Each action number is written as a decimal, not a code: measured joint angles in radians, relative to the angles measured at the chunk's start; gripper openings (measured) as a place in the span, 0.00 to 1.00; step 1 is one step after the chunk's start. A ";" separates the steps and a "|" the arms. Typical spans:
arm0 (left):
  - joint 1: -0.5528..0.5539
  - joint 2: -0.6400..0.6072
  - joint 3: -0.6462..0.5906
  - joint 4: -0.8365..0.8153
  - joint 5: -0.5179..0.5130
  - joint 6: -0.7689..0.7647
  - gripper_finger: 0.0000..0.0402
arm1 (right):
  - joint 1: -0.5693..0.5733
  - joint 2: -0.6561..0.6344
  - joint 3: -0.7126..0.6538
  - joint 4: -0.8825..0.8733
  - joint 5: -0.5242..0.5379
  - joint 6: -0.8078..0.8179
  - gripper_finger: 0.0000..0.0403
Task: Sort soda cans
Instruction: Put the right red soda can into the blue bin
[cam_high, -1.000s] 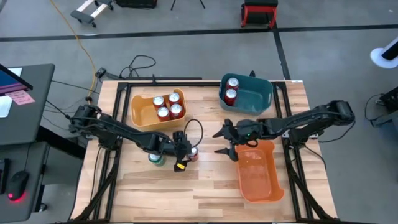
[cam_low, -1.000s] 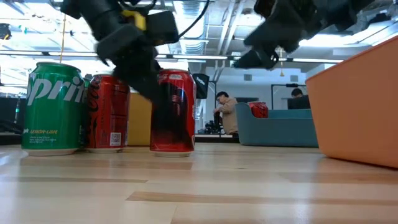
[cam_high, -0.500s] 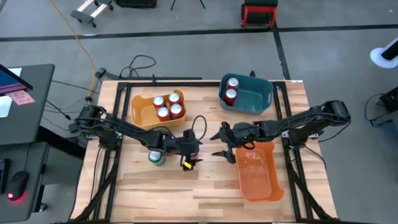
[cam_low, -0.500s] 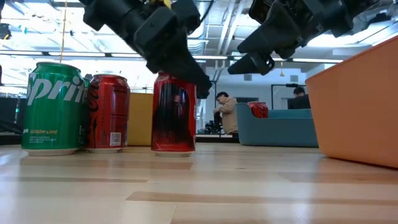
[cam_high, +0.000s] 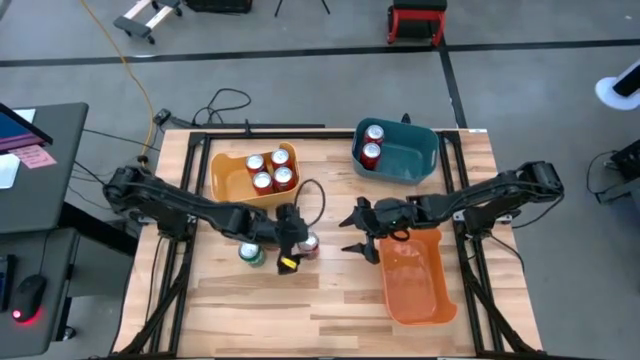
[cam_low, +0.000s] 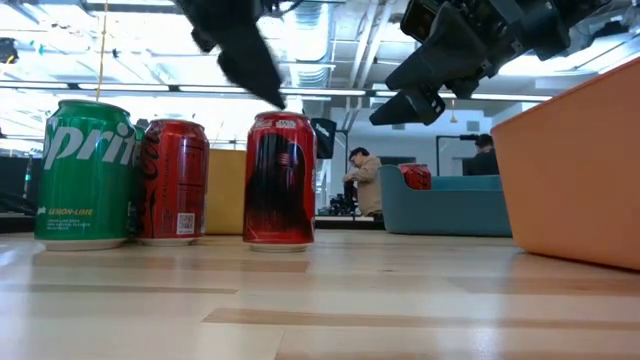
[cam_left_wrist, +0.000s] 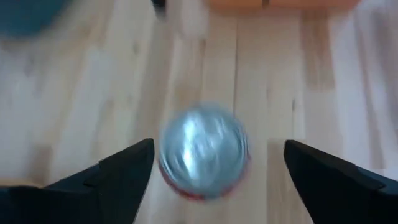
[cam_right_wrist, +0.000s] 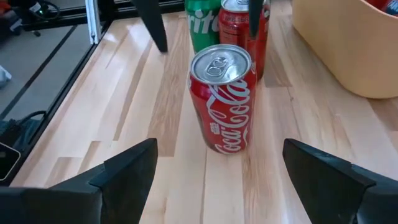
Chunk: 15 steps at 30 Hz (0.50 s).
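Observation:
Three soda cans stand upright on their bases on the wooden table: a green can (cam_low: 85, 175), a red can (cam_low: 175, 180) close beside it, and a separate red can (cam_low: 280, 180) (cam_right_wrist: 222, 99) near the table's middle. My left gripper (cam_high: 293, 240) hovers open over that separate can; its silver top (cam_left_wrist: 204, 149) shows below, between the spread fingers. My right gripper (cam_high: 352, 230) is open, above the table to the right of the can and facing it. Several red cans sit in the yellow bin (cam_high: 228, 178) and two in the teal bin (cam_high: 410, 155).
The orange bin (cam_high: 418, 285) holds nothing and lies right behind my right gripper, near the table's right edge. The yellow bin is at the far left, the teal bin at the far right. Bare wood lies along the near edge. People sit in the room beyond.
My left gripper has risen from beside the separate red can to above its top, swinging briefly toward the table's right and back. The can has stayed where it stood. My right gripper has edged slightly toward the can.

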<state>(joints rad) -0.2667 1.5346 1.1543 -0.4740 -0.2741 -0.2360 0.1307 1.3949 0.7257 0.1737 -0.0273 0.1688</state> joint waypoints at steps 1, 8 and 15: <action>-0.010 0.004 -0.012 -0.015 0.001 -0.018 0.88 | 0.003 0.000 0.000 0.000 0.000 0.000 0.91; -0.035 0.025 -0.099 -0.001 -0.004 -0.127 0.88 | 0.028 0.000 0.000 0.048 0.000 0.000 0.91; -0.027 0.080 -0.166 0.229 0.010 -0.075 0.86 | 0.024 0.000 0.000 0.071 0.000 0.000 0.91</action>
<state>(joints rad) -0.2932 1.6145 0.9883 -0.2451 -0.2644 -0.3111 0.1548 1.3949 0.7258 0.2447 -0.0274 0.1688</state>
